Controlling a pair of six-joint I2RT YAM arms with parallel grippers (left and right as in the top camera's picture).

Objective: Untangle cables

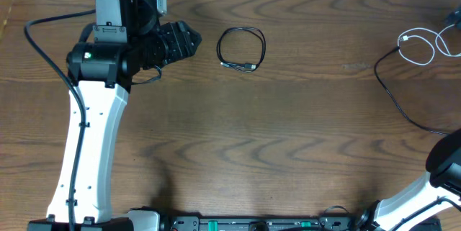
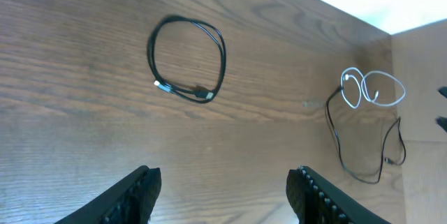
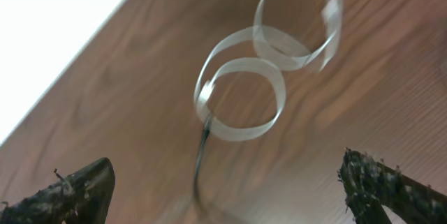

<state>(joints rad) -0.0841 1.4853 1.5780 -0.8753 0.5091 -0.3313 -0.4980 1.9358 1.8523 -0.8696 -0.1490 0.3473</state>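
A thin black cable (image 1: 241, 49) lies coiled in one loop on the table, with small plug ends at its near side. It also shows in the left wrist view (image 2: 188, 60). My left gripper (image 1: 186, 42) is open and empty, left of this coil and apart from it; its fingers (image 2: 227, 196) frame bare wood. At the far right a white cable (image 1: 425, 44) lies in loops, joined by a second black cable (image 1: 395, 94) trailing toward the front. The right wrist view shows the white loops (image 3: 244, 98), blurred, ahead of my open, empty right gripper (image 3: 227, 182).
The brown wooden table (image 1: 288, 137) has a white edge along the back. The left arm's white link (image 1: 90, 145) crosses the left side. The right arm's base (image 1: 446, 166) sits at the front right corner.
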